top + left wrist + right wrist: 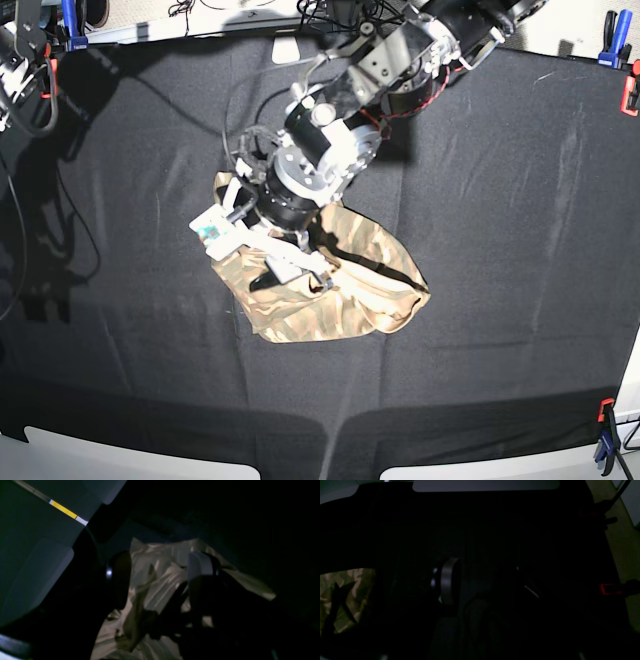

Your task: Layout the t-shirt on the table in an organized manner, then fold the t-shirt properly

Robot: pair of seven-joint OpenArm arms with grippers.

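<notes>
— Shirt's nowhere near laid out. The t-shirt (330,285) sits in a crumpled heap near the middle of the table (520,200), folds piled on folds, no sleeve or hem I can pick out.

— And the arm over it?

— That's the left one. Its claw (160,580) is above the heap with the jaws about half open, cloth bunched below them. I'd say it's open, not pinching anything yet.

— The other arm?

— Off to the side. The right claw (482,580) faces bare dark table; its view is murky, but it's about half open.

— So what's next?

— Still the spreading step, I reckon. It needs to close on an edge, lift and pull the heap flat before any folding.
</notes>
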